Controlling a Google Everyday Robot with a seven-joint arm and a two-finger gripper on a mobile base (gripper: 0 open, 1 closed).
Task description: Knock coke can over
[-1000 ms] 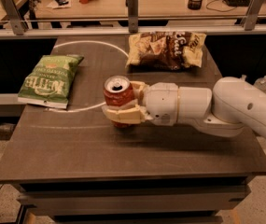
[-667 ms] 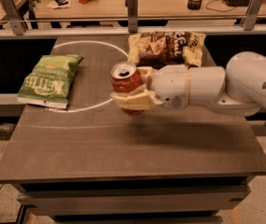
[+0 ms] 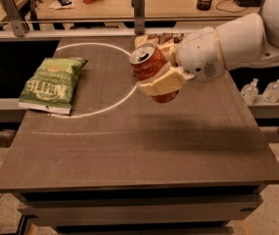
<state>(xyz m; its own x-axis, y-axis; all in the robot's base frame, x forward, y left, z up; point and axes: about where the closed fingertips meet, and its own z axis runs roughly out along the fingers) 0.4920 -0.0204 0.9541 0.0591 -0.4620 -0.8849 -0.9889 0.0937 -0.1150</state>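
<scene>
Gripper [image 3: 153, 72] jaws clamped on the coke can [image 3: 148, 60], which sits tilted between them, clear of the table [image 3: 129, 151]; advise lowering close, tipping further, then releasing onto its side.

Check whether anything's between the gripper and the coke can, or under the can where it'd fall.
Nothing visible. The gripper is shut on the coke can, holding it tilted over the table. The tabletop beneath looks bare; the green chip bag lies apart at image left, a brown bag behind the gripper.
</scene>
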